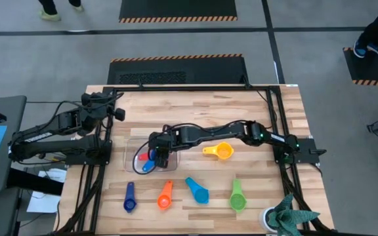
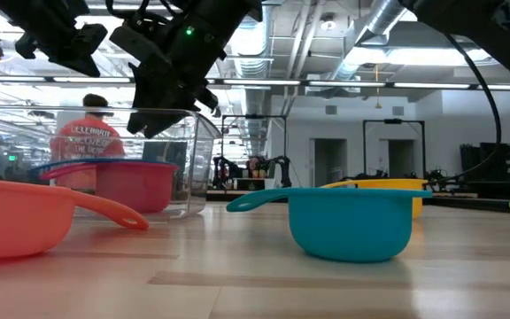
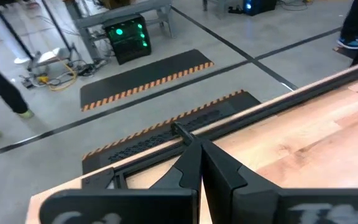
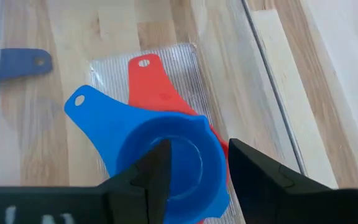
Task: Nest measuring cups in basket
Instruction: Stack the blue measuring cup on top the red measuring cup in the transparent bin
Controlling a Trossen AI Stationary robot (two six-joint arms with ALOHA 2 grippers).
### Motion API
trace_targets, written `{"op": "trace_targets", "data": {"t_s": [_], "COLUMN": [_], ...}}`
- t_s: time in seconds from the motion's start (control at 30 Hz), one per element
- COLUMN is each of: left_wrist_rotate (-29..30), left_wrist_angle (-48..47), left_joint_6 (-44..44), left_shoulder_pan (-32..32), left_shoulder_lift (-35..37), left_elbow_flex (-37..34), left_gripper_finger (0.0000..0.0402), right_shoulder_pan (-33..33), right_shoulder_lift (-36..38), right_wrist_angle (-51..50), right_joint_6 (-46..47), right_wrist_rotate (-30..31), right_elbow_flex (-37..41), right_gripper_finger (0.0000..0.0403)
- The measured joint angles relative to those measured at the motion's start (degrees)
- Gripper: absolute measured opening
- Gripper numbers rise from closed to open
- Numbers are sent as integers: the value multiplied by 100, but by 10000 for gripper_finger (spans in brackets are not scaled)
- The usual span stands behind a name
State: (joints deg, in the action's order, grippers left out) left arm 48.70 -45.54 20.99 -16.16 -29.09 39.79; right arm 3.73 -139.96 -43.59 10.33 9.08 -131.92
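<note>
The clear basket [image 1: 131, 152] sits left of the table's middle. On its floor a blue cup [image 4: 166, 155] lies nested in a red cup [image 4: 151, 87], and the handles point different ways. My right gripper [image 4: 197, 168] is open just above them, at about the basket's rim in the low view [image 2: 162, 97]. One finger stands over the blue bowl and one outside it. The yellow cup [image 1: 220, 152] lies to the right of the basket. Dark blue [image 1: 130, 196], orange [image 1: 165, 195], light blue [image 1: 196, 189] and green [image 1: 237, 195] cups lie in a row near the front. My left gripper [image 1: 118, 113] is shut and empty at the table's far left edge.
A potted plant [image 1: 287, 219] stands at the table's near right corner. A black frame rail [image 1: 189, 88] runs along the far edge. In the low view the orange cup [image 2: 25, 221] and the light blue cup [image 2: 352, 221] stand nearest the camera.
</note>
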Motion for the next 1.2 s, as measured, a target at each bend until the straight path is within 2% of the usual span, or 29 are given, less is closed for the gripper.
{"op": "trace_targets", "data": {"t_s": [0.17,0.27,0.37,0.47,0.53,0.6,0.67,0.73,0.83,0.9,1.1,1.2], "left_wrist_rotate": [-1099,-1578,-1997,-2820,-3378,-3612,-3626,-3640,-3892,-4266,-5231,-5366], "left_wrist_angle": [-9,-9,-4,134,511,859,1274,1408,1416,1335,1320,1153], "left_joint_6": [-645,-815,-824,-751,-656,-638,-722,-912,-1087,-1088,-1110,-1139], "left_shoulder_pan": [2,11,128,389,661,990,1300,1534,1730,1780,2065,2335], "left_shoulder_lift": [-2,-6,-15,-82,-340,-732,-1243,-1791,-2490,-2790,-3298,-3573], "left_elbow_flex": [0,0,0,0,7,7,8,9,2,2,254,486], "left_gripper_finger": [0,0,0,0,0,0,0,0,0,0,0,0], "right_shoulder_pan": [-11,-32,-50,-49,-55,-76,-108,-125,-85,-32,52,22], "right_shoulder_lift": [163,432,850,1417,1789,2141,2488,2808,3291,3482,3709,3698], "right_wrist_angle": [44,-346,-1180,-2278,-3050,-3850,-4519,-4658,-4369,-4361,-4642,-4642], "right_joint_6": [-1057,-1166,-825,-145,477,1223,2000,2515,2500,2436,2409,2275], "right_wrist_rotate": [25,406,1292,2446,3156,3592,3677,3659,3600,3619,3641,3647], "right_elbow_flex": [2,2,4,2,-2,-2,-2,27,183,198,208,208], "right_gripper_finger": [162,149,134,119,110,103,97,92,85,81,70,70]}}
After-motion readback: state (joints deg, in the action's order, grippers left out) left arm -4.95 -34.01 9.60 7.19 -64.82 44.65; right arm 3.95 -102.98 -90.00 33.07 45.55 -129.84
